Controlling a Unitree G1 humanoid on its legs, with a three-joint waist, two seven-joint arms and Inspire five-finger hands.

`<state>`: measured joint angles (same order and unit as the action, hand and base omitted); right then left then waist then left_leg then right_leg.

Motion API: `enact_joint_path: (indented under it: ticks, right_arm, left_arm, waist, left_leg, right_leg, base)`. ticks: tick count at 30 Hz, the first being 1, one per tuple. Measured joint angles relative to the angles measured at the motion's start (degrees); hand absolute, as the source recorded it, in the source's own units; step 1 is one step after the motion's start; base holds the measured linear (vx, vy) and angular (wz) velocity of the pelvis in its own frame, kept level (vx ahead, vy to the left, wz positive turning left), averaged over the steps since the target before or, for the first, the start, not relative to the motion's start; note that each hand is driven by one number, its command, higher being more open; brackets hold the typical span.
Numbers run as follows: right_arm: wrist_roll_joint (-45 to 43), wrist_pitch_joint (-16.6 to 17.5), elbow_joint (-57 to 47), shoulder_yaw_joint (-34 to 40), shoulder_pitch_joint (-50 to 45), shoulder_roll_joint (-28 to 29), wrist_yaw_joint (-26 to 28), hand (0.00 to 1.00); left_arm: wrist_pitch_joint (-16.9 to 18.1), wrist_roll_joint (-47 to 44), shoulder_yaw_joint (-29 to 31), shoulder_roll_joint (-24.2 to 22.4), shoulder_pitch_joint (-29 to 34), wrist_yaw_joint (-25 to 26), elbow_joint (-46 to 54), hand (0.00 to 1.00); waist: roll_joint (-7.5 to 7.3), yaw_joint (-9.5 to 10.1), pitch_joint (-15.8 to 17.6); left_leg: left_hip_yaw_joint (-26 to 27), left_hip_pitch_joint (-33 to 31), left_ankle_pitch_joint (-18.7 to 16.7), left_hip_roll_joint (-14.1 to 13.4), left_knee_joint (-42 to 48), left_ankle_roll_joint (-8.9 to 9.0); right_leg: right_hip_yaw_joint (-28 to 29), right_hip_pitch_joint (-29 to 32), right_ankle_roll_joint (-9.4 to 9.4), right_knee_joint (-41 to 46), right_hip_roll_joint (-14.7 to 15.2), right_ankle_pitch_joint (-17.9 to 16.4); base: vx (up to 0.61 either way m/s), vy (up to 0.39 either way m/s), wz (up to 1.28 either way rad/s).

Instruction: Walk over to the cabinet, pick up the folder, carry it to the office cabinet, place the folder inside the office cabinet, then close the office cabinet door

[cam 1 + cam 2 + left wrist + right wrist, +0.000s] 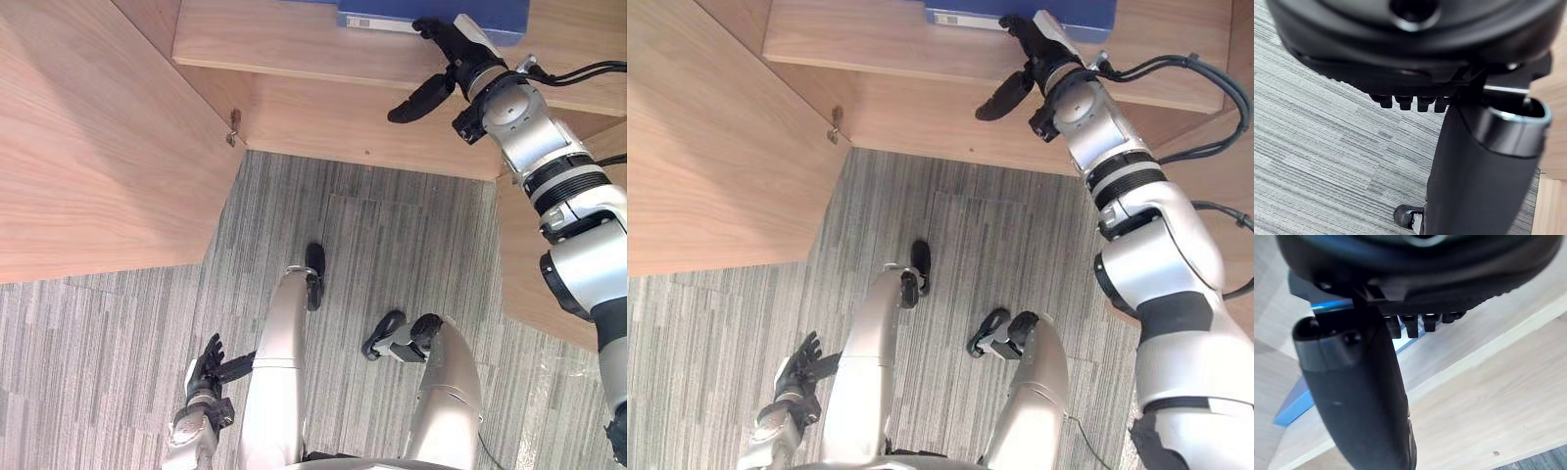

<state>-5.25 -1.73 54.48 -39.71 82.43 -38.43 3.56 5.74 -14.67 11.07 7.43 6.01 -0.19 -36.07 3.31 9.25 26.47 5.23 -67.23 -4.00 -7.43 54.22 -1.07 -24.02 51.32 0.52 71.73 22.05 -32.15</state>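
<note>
A blue folder (392,12) lies flat on the wooden cabinet shelf (284,47) at the top of the eye views, with a white label on its near edge. My right hand (458,57) reaches up to it; its straight fingers rest on the folder's near edge and the thumb sticks out below the shelf's front, so the hand is open. The right wrist view shows the folder (1292,407) past the thumb (1356,396). My left hand (204,372) hangs low by my side over the carpet, fingers relaxed and open.
The cabinet's open wooden door (98,147) stands wide at the left, with a small metal fitting (233,125) at its edge. A wooden side panel (524,264) is at the right. Grey striped carpet (392,225) lies below the shelf.
</note>
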Motion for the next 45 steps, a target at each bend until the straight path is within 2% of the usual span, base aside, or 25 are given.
enact_joint_path:
  ticks: [7, 12, 24, 28, 34, 37, 40, 42, 45]
  right_arm:
    - [0.92, 0.96, -4.88, 0.06, 0.00, -3.52, 0.35, 1.00]
    - [0.92, 3.00, -7.62, 0.70, 0.05, -7.03, 1.34, 1.00]
    - [3.11, 3.05, -7.15, 6.97, 0.06, -6.02, 0.57, 1.00]
    - [3.66, 2.64, -6.13, 9.57, -0.51, -3.86, -1.94, 1.00]
    - [5.46, 1.80, -6.10, 13.56, -5.45, 2.06, -4.36, 1.00]
    - [5.27, 1.78, -7.99, 19.38, -9.22, 6.95, -8.84, 1.00]
    - [5.64, 1.88, -14.34, 23.99, -15.36, 11.36, -13.34, 1.00]
    - [7.76, 2.52, -17.02, 25.20, -19.84, 14.58, -15.24, 1.00]
    - [9.64, 3.12, -18.88, 25.06, -28.78, 20.68, -16.47, 1.00]
  left_arm:
    - [0.25, 0.24, 0.02, 0.09, 0.59, -0.90, 2.73, 1.00]
    - [0.45, 0.24, 0.02, -0.06, 1.66, -1.44, 3.60, 1.00]
    - [0.50, 0.22, 0.06, -2.10, 1.66, -1.40, 3.79, 1.00]
    - [0.49, 0.20, 0.01, -3.43, 1.65, -1.31, 4.61, 1.00]
    - [0.54, 0.18, 0.01, -4.57, 2.13, -0.94, 5.45, 1.00]
    - [0.56, 0.18, 0.01, -4.66, 3.02, 0.01, 5.41, 1.00]
    - [0.84, 0.22, 0.01, -4.75, 4.64, 0.74, 5.36, 1.00]
    - [1.07, 0.31, 0.01, -4.81, 6.10, 1.05, 4.98, 1.00]
    - [1.59, 0.81, 0.05, -4.82, 7.94, 1.67, 2.72, 1.00]
  waist:
    - [0.09, 0.12, 0.07]
    - [0.42, 0.06, 0.24]
    - [1.27, 0.55, 0.63]
    - [1.48, 0.57, 0.73]
    - [1.55, 0.49, 0.73]
    - [1.55, 0.02, 0.69]
    - [1.50, -0.34, 0.45]
    - [1.28, -0.60, -0.73]
    - [0.20, -1.19, -3.84]
  left_leg:
    - [0.09, -2.07, 0.19, 0.21, 0.04, -0.06]
    - [0.47, -3.59, 0.42, 0.79, -0.09, -0.23]
    - [1.53, -3.89, 0.51, 0.90, -0.07, -0.49]
    - [1.67, -3.06, 0.82, 0.88, -0.69, -0.92]
    - [2.02, 4.97, 1.81, 0.07, -6.48, -0.98]
    - [2.67, 11.70, 1.92, -0.42, -10.32, -0.87]
    - [3.80, 19.43, 1.98, -0.91, -14.69, -0.77]
    - [4.69, 23.93, 2.09, -1.05, -17.59, -0.60]
    - [5.90, 31.42, 2.61, -1.35, -23.16, 0.20]
  right_leg:
    - [0.19, 2.32, -0.17, 0.53, 0.31, -0.05]
    - [0.51, 4.19, -0.20, 0.99, 1.08, -0.04]
    - [1.65, 5.56, -0.32, 1.68, 1.66, 0.02]
    - [1.59, 4.84, -0.33, 1.22, 1.57, 0.09]
    - [0.37, -2.95, -0.36, -5.96, -0.97, 2.40]
    - [-0.03, -9.53, -0.03, -11.18, -2.64, 3.88]
    - [-0.13, -16.79, 0.55, -17.15, -4.39, 5.54]
    - [-0.12, -20.96, 1.03, -21.04, -5.38, 6.58]
    - [-0.22, -27.96, 1.66, -28.50, -7.47, 8.87]
  base:
    - [0.00, 0.000, 0.01]
    - [0.00, 0.001, 0.03]
    - [0.01, -0.017, 0.00]
    - [0.03, -0.051, 0.00]
    - [0.05, -0.041, -0.09]
    - [0.06, -0.019, -0.15]
    - [0.08, -0.020, -0.18]
    - [0.07, -0.022, -0.19]
    - [0.13, -0.038, -0.22]
